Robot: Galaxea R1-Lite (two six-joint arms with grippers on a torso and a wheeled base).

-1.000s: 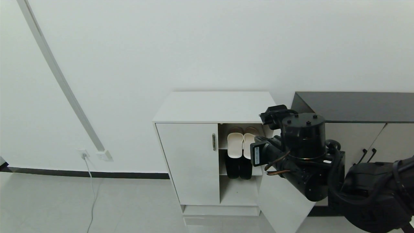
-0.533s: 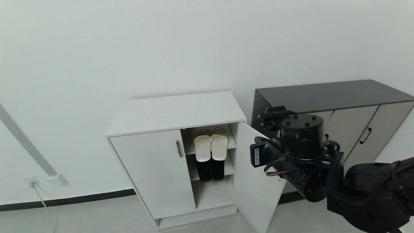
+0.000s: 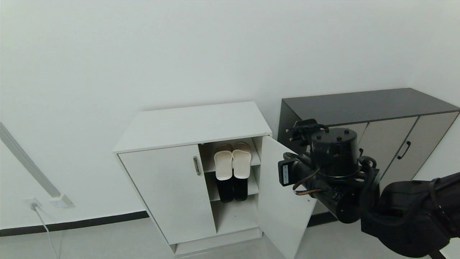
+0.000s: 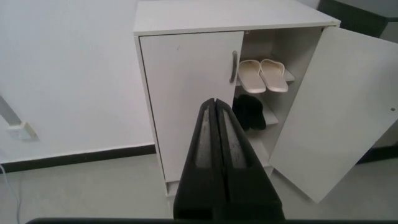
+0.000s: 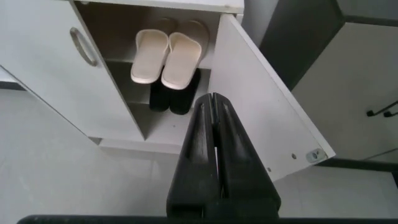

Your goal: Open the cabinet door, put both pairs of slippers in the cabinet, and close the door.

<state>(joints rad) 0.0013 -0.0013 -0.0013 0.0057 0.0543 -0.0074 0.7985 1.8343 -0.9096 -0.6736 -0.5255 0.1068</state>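
Note:
The white cabinet [image 3: 194, 124] stands against the wall with its right door [image 3: 282, 201] swung open and its left door [image 3: 169, 190] closed. On the upper shelf lies a pair of cream slippers [image 3: 233, 164], on the shelf below a pair of black slippers [image 3: 233, 189]. The cream slippers [image 5: 166, 57] and black slippers [image 5: 173, 98] lie beyond my right gripper [image 5: 214, 109], which is shut and empty, out in front of the open door [image 5: 261, 118]. My left gripper [image 4: 215, 115] is shut and empty, well back from the cabinet [image 4: 186, 81].
A dark-topped sideboard [image 3: 363, 104] with grey doors stands right of the white cabinet, close behind the open door. A wall socket with a cable [image 3: 34, 207] sits low on the left wall. Open floor [image 3: 90, 239] lies before the cabinet.
The head camera swung right, shifting the whole picture left. Against the cabinet, the open right door looks slightly further closed than a second ago.

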